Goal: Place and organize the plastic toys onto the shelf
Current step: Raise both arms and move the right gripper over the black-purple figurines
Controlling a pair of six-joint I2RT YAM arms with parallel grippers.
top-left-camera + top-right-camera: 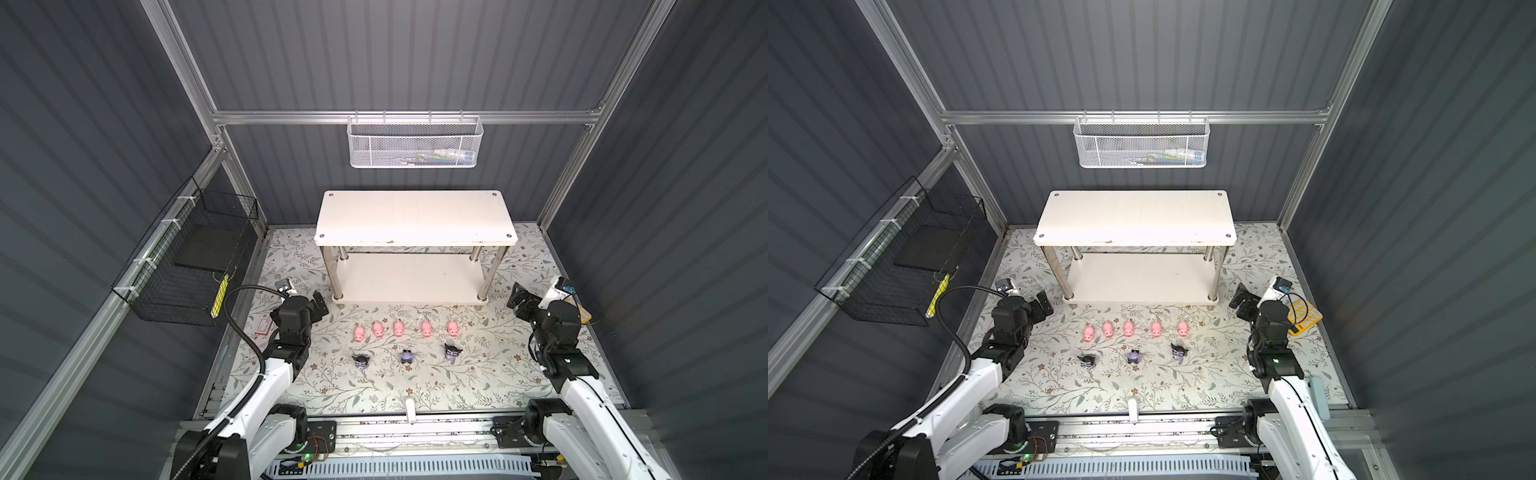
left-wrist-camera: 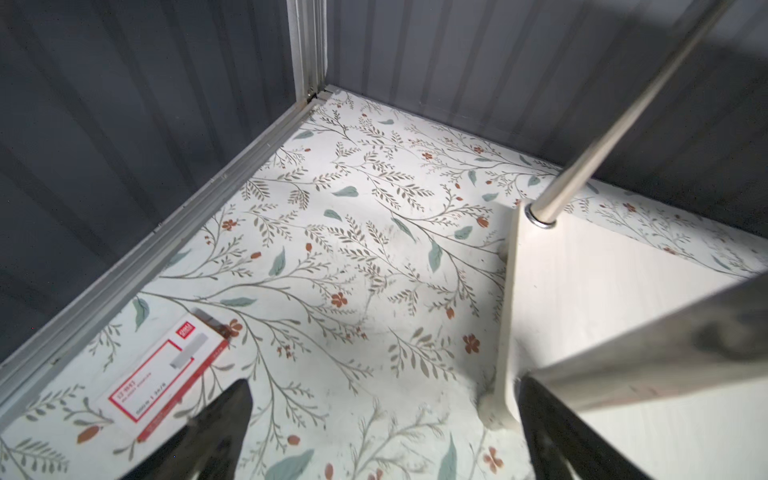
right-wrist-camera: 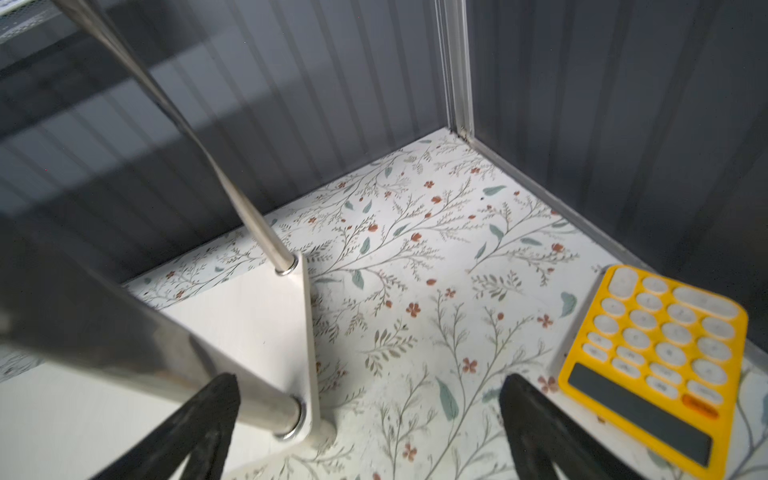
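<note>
left gripper (image 1: 319, 306), right gripper (image 1: 517, 300): jaws spread wide, empty, flanking white two-tier chrome-legged shelf (image 1: 415, 216). five tiny pink plastic pigs (image 1: 398, 328), three black-and-purple eared figures (image 1: 407, 356) on floral mat (image 1: 478, 386) before shelf. risk: pinch squirts toy, knocks neighbours.

Pink pigs (image 1: 398, 328): five, same count in both top views. Black-and-purple eared figures (image 1: 407, 356): three. Small toys in all: eight.

Shelf (image 1: 415, 216): one, with two boards and four chrome legs (image 1: 331, 270).

White mesh basket (image 1: 415, 143): one. Black wire basket (image 1: 183, 266): one. Yellow calculator (image 1: 1304, 318): one. Red-and-white card (image 2: 162, 374): one. Robot arms (image 1: 274, 374): two.
</note>
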